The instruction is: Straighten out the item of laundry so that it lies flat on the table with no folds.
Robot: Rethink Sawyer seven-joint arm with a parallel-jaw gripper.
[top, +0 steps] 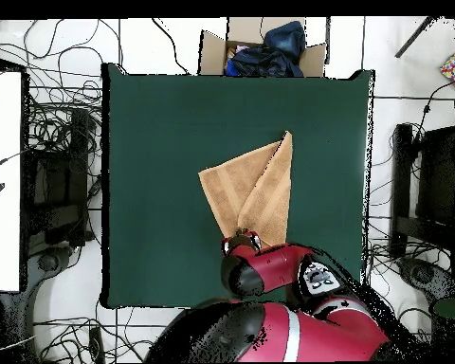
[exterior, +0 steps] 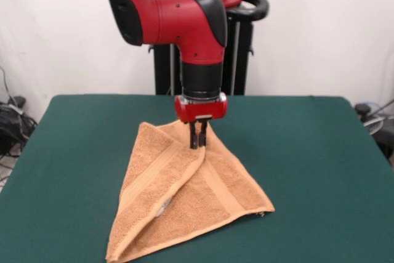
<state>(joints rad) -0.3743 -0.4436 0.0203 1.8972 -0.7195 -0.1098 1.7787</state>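
So the towel [exterior: 184, 198] is nowhere near flat. From the front it's an orange-tan terry cloth bunched into a rough triangle, sitting on the green table [exterior: 320, 152] around the middle and running toward the camera-side edge. Going left to right: the left flap is doubled over along a long diagonal fold, with a woven band stripe running down it. A small white tag peeks out near the middle crease. The right flap spreads out lower and wider, with its own band stripe, and ends in a pointed corner on the right.

The peak of the triangle sits at the far end, right where the gripper [exterior: 197, 143] comes down. Its dark fingers look pressed close together on the top of the towel there, pinching the cloth.

In the overhead view there's a cardboard box [top: 212, 52] just off the table's far edge, with dark blue fabric [top: 269, 52] piled in it. At the far right sits a small colourful cube [top: 454, 68].
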